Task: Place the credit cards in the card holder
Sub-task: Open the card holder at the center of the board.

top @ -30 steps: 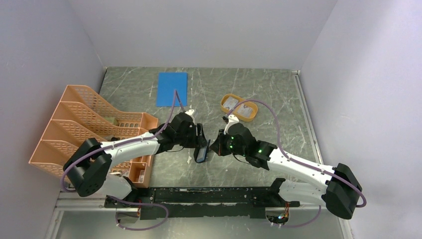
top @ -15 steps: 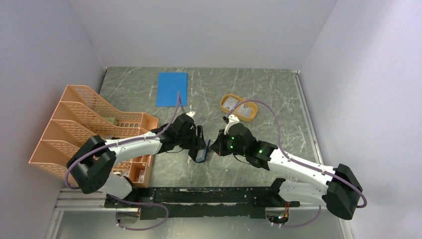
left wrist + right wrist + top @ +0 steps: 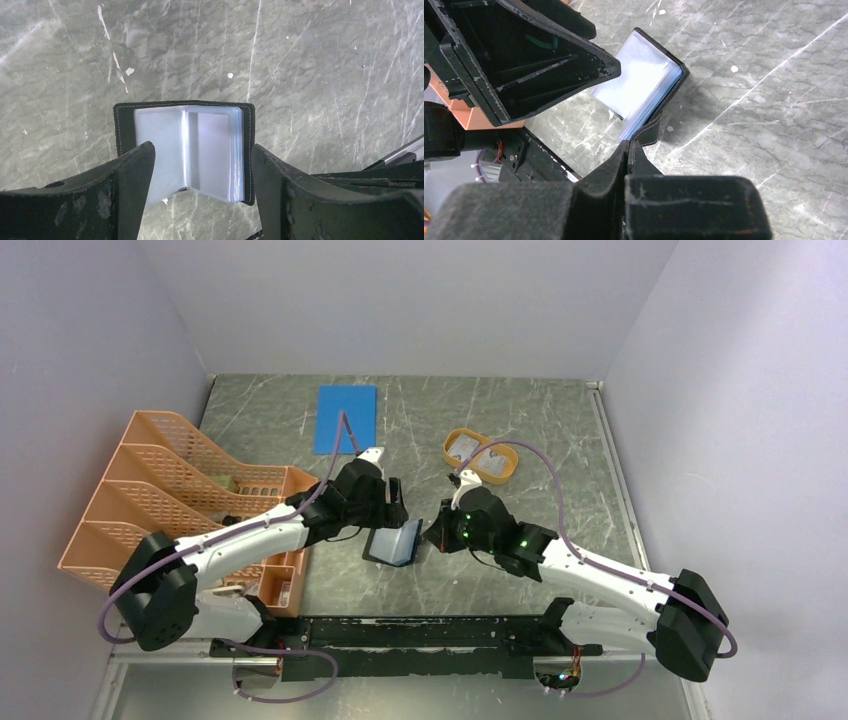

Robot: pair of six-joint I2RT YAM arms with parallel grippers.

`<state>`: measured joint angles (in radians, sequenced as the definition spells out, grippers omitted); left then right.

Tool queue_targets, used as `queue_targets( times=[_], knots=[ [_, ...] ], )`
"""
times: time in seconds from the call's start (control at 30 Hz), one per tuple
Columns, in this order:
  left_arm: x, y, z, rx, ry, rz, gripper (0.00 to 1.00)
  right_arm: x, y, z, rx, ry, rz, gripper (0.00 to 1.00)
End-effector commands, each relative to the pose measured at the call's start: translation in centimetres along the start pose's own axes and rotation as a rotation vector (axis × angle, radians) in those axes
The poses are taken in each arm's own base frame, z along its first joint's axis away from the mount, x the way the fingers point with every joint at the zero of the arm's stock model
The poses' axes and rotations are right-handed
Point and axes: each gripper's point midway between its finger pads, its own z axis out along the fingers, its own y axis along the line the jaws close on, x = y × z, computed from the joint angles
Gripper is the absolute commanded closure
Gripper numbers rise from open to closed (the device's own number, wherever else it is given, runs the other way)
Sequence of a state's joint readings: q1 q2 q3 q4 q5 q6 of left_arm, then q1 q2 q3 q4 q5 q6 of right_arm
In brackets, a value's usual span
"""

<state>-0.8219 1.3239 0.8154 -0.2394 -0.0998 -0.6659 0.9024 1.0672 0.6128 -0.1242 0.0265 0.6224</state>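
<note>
The card holder (image 3: 393,543) is a black wallet held open above the table, its bluish clear pockets facing up. It also shows in the left wrist view (image 3: 185,150) and the right wrist view (image 3: 644,90). My left gripper (image 3: 393,502) hangs open just above it, and its fingers (image 3: 132,172) stand either side of the pockets without touching. My right gripper (image 3: 432,535) is shut on the holder's black tab (image 3: 651,131) at its right edge. The credit cards (image 3: 478,454) are pale and lie in the orange oval tray (image 3: 508,475) at the back right.
An orange mesh file rack (image 3: 170,490) fills the left side, close to my left arm. A blue flat sheet (image 3: 346,418) lies at the back centre. A black rail (image 3: 400,635) runs along the near edge.
The card holder has gone from standing on edge between the grippers to hanging half open from my right gripper. My left gripper has risen a little, still just above it. The right gripper keeps its hold.
</note>
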Motion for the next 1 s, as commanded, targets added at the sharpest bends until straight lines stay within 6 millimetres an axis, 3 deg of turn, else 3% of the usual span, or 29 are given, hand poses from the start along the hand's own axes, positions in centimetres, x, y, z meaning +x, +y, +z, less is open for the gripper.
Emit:
queue_targets(
  times=[0.0,0.23,0.67,0.83,0.97],
  knots=[
    [-0.3,-0.3,0.1,0.016,0.002,0.030,0.27,-1.0,-0.3,-0.1,0.009,-0.033,-0.006,1.00],
    [1.8,-1.6,1.6,0.110,0.080,0.041,0.30,-0.8,-0.9,-0.2,0.025,-0.032,-0.002,1.00],
    [5.2,-1.0,3.9,0.123,0.199,0.059,0.39,-0.8,-1.2,-0.3,0.033,-0.032,0.003,1.00],
    [5.5,-0.2,4.1,0.086,0.206,0.061,0.45,-0.9,-1.3,-0.3,0.037,-0.035,0.002,1.00],
    [5.8,0.7,4.2,0.044,0.213,0.059,0.59,-0.9,-1.6,-0.3,0.045,-0.036,0.007,1.00]
  ],
)
